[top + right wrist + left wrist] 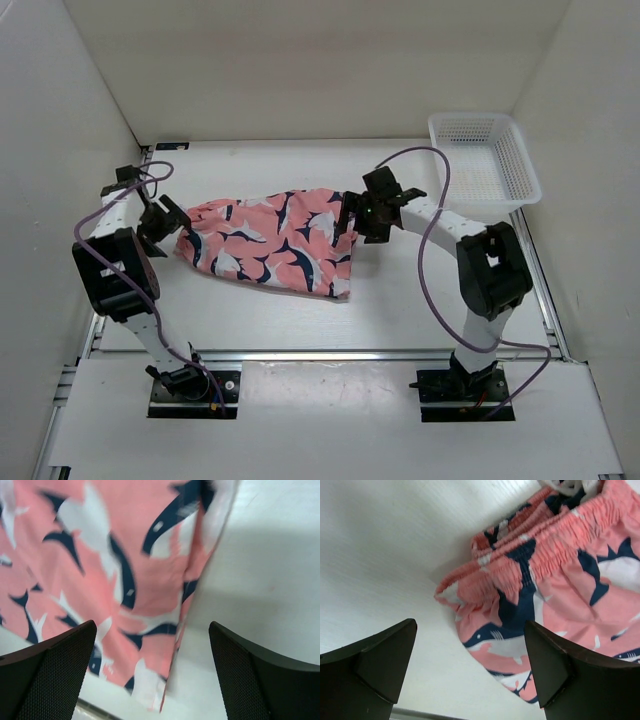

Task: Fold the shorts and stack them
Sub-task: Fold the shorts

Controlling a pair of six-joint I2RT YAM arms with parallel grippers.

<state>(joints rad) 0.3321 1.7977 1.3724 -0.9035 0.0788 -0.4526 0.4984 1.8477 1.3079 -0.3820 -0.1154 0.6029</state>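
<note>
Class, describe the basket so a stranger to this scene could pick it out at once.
Start at the white table and go to its far right corner, beyond the right arm. There sits the basket, a shallow rectangular tray; unlike the patterned pink shorts mid-table, it is plain white mesh.

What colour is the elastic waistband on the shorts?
Coral pink waistband, crossed by navy and white print; left wrist view shows it best.

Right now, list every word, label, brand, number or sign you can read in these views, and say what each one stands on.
No readable text in any view.
Shorts: only a pink, white and navy print, with no lettering or tag showing.
Basket: plain white mesh, no label visible.
Table: white surface, no markings visible.
</note>
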